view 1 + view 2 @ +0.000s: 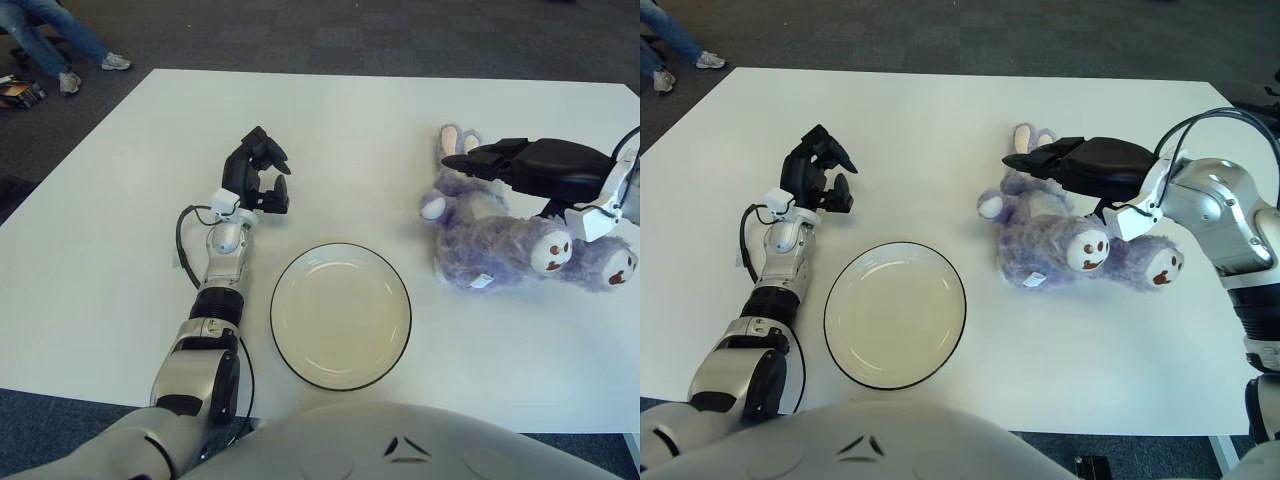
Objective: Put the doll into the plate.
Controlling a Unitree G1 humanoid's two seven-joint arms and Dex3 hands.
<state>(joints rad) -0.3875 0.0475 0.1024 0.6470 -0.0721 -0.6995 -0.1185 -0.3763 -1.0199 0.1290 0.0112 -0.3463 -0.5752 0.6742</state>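
While over the doll (500, 245), right hand (520, 165), beside plate (340, 316).

A broad white bench (360, 130) with a matte, evenly lit top fills most of both views, its far edge running straight across the upper part. Around it lies a dark grey carpet floor (300, 35) laid in squares. At the far left corner stand a person's legs (45, 35) in blue jeans and pale shoes, with a small dark object (20, 92) on the floor beside them.
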